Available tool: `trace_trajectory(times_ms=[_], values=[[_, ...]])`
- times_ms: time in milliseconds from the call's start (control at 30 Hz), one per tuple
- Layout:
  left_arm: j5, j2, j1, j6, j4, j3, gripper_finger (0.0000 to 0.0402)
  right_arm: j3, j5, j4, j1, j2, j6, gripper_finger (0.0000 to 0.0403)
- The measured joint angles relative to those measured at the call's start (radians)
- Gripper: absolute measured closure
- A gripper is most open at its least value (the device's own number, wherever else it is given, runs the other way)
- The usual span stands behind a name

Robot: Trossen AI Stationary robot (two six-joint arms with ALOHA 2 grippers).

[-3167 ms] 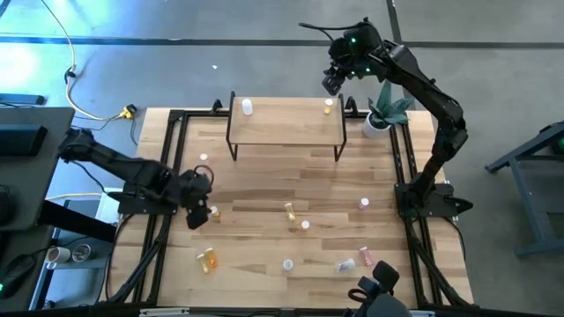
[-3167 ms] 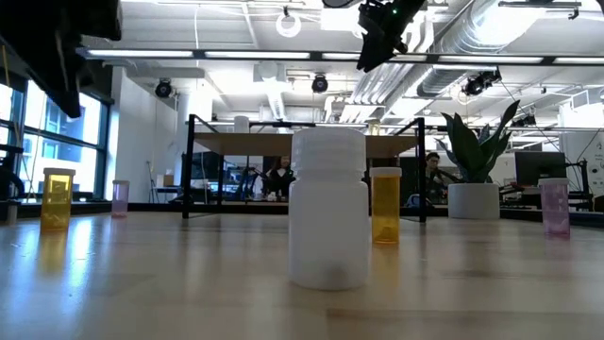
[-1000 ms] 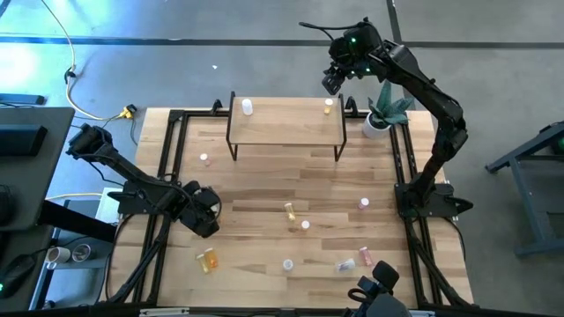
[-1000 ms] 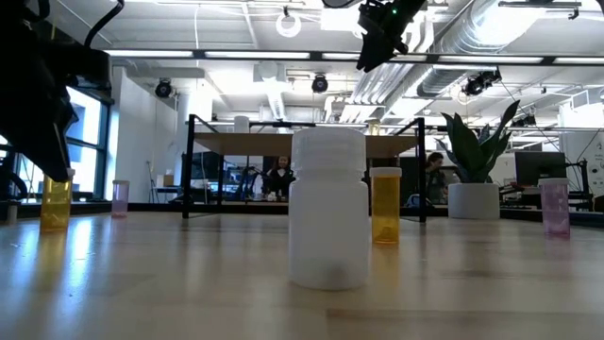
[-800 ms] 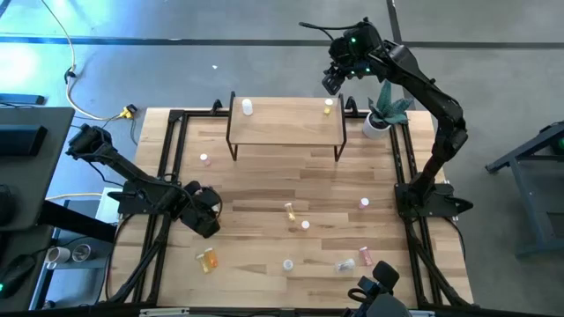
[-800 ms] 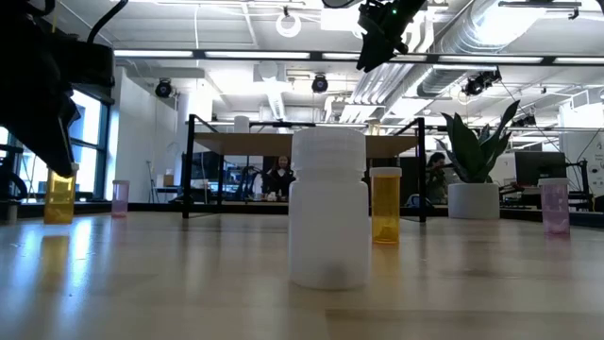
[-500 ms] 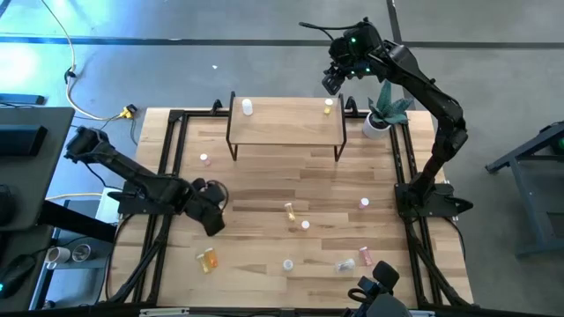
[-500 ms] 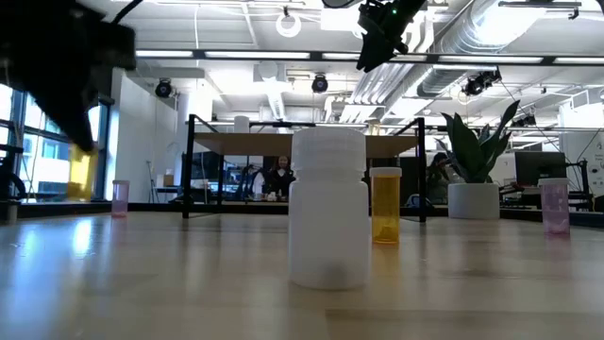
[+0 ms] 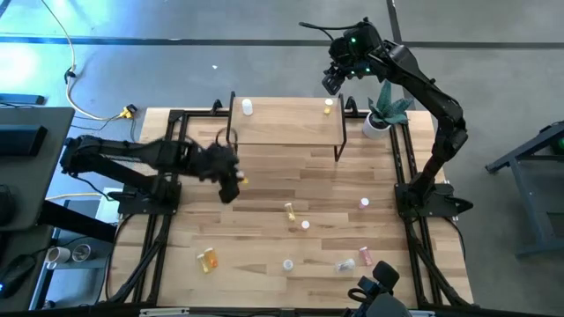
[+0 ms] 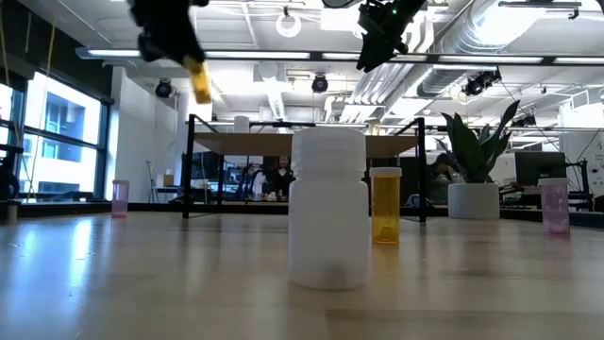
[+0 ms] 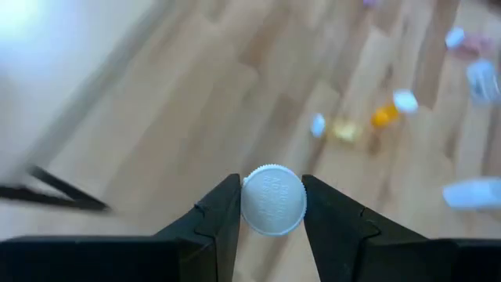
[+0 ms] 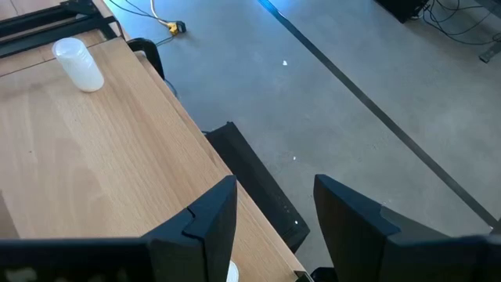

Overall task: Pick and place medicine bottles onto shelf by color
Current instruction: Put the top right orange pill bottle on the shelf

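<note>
My left gripper (image 9: 233,181) is shut on a small yellow bottle (image 9: 241,180) with a white cap, high over the table's left half, just near of the shelf (image 9: 286,125). In the low view the bottle (image 10: 198,80) hangs well above the tabletop. The shelf's wood top carries a white bottle (image 9: 248,107) at its left and a yellow one (image 9: 329,106) at its right, both standing. My right gripper (image 9: 333,82) hovers open over the shelf's far right corner; its wrist view shows nothing between its fingers (image 12: 211,215). My left gripper pinches the yellow bottle at its white cap (image 11: 250,205) between the two fingers (image 11: 223,213), one on either side. The cap's top faces the wrist camera. The bottle is lifted clear of the table and hangs tilted below the gripper (image 10: 170,33).
Loose bottles stand or lie on the tabletop: yellow (image 9: 289,210), white (image 9: 306,225), pink (image 9: 364,204), an orange one on its side (image 9: 208,259), white (image 9: 287,264), and pink ones (image 9: 345,263) near the front. A potted plant (image 9: 383,113) stands at the far right.
My left gripper has risen from the table near its left edge with the yellow bottle and swung toward the far side and the shelf, turning as it went. The bottle has gone from standing on the table to hanging high above it.
</note>
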Motion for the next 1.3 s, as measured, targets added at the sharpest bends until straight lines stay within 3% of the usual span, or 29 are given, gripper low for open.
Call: trace_trajectory(times_ms=[367,700,1000,1300], values=[[-0.021,0.035,0.328,0.294,0.031,0.183,0.0286,0.000,0.000,0.000,0.000,0.000,0.007,0.0240],[0.029,0.218,0.548,0.440,0.034,0.425,0.0286,0.000,0.000,-0.018,0.000,0.000,0.051,0.0240],[0.124,0.424,0.609,0.458,-0.017,0.636,0.0286,0.000,0.000,-0.049,-0.001,0.000,0.134,0.0240],[0.131,0.575,0.609,0.459,-0.074,0.715,0.0286,0.000,0.047,-0.073,-0.001,0.000,0.156,0.0240]])
